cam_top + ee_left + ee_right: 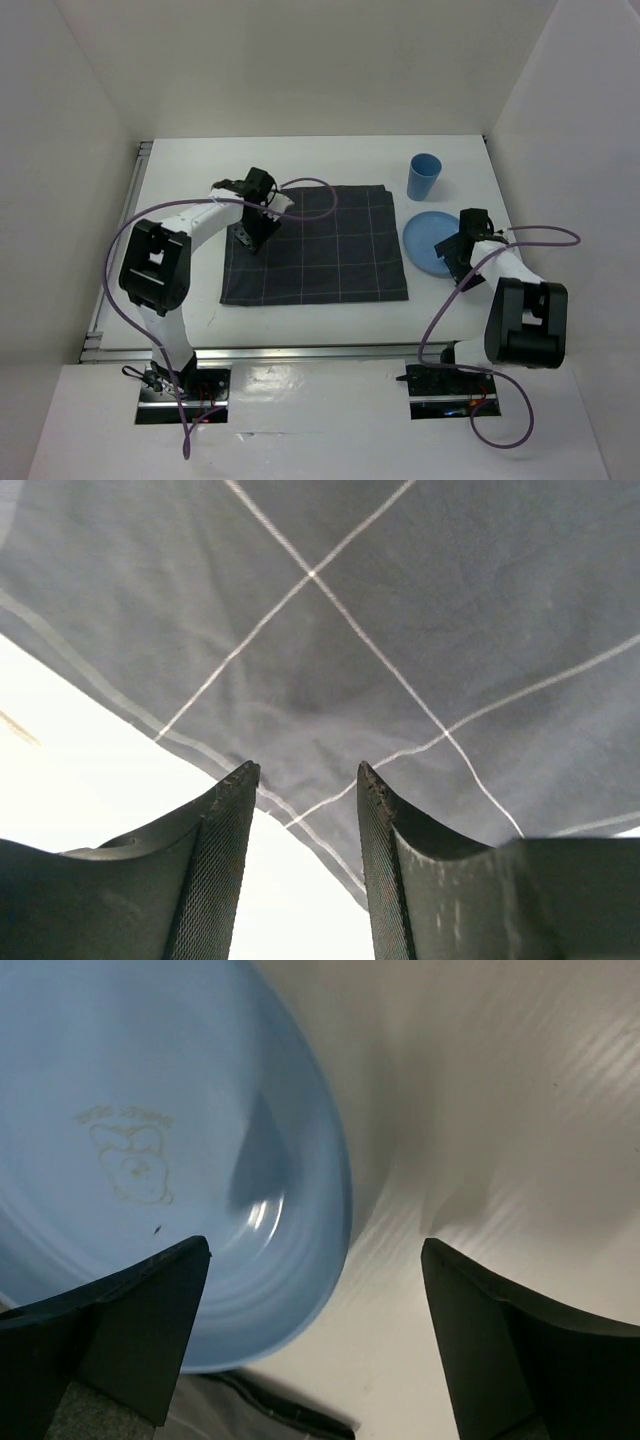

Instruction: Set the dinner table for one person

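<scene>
The dinner table (330, 160) is a white top carrying a dark grey checked cloth (315, 245) in the middle. A blue plate (425, 240) lies just right of the cloth, and a blue cup (424, 177) stands upright behind the plate. My left gripper (248, 238) hovers low over the cloth's left edge. In the left wrist view it (305, 770) is open, with the cloth's hem (400, 600) and bare table (80, 780) showing between its fingers. My right gripper (452, 262) is at the plate's near right rim. In the right wrist view it (315, 1245) is wide open, straddling the plate's rim (150, 1110) and holding nothing.
Metal rails run along the table's left edge (115, 280) and front edge (300, 352). White walls close in the back and both sides. A grey thing with a black edge lies just below the plate in the right wrist view.
</scene>
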